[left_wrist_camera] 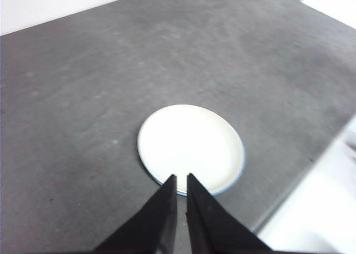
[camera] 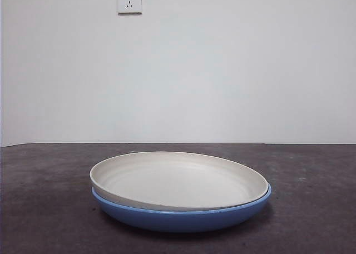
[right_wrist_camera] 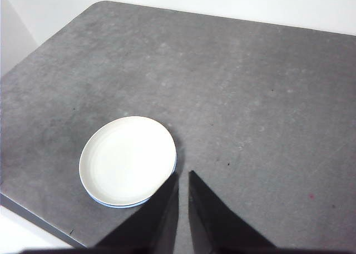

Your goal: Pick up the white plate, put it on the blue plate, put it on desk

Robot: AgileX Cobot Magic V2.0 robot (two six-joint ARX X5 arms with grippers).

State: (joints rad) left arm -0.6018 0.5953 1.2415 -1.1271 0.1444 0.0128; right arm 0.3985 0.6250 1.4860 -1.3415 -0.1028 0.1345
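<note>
The white plate (camera: 175,179) lies stacked inside the blue plate (camera: 183,216) on the desk (camera: 44,209), slightly tilted, its left rim raised. Only the blue rim shows under it. The left wrist view shows the white plate (left_wrist_camera: 190,148) with a thin blue edge (left_wrist_camera: 240,173), far below my left gripper (left_wrist_camera: 182,177), whose jaws are nearly together and empty. The right wrist view shows the white plate (right_wrist_camera: 128,159) and a blue edge (right_wrist_camera: 125,204), far below my right gripper (right_wrist_camera: 183,173), jaws nearly together and empty. Neither gripper shows in the front view.
A white wall with a power socket (camera: 129,1) stands behind the desk. The desk's edge (left_wrist_camera: 300,182) runs close to the plates in the left wrist view, and its near edge lies by the plates in the right wrist view.
</note>
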